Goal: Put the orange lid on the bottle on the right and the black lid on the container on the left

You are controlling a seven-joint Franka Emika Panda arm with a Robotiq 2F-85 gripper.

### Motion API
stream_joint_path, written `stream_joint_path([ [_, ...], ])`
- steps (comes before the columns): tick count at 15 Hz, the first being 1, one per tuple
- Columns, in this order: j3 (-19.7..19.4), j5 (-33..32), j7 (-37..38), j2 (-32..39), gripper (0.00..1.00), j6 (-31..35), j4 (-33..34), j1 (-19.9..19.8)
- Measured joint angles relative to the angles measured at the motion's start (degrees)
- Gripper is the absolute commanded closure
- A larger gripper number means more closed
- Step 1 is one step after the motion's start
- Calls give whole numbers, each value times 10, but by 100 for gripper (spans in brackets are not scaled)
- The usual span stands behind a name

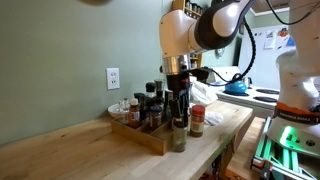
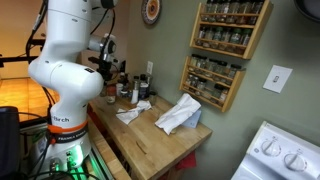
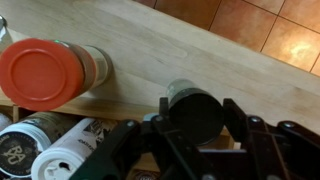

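Gripper [image 3: 196,110] straddles black lid [image 3: 192,100] atop container [image 1: 178,138]; cannot tell if clamped. Risk: skewed release leaves lid cocked; lifting could tip container into bottle [image 3: 92,66] under orange lid [image 3: 38,72].

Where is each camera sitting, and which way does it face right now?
Exterior view: near counter height, looking along the wooden counter at the spice tray; the arm reaches down.
Exterior view: behind the robot base, facing the wall spice racks.
Wrist view: looks down on the orange lid and the black lid between the fingers.
Shared: both exterior views show arm and counter.
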Motion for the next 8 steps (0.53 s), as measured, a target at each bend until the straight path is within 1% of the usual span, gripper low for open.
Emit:
stream_joint_path([
  [4,1,15,18,-5,69,34,-11,0],
  [8,2,17,34,-8,69,42,-16,0],
])
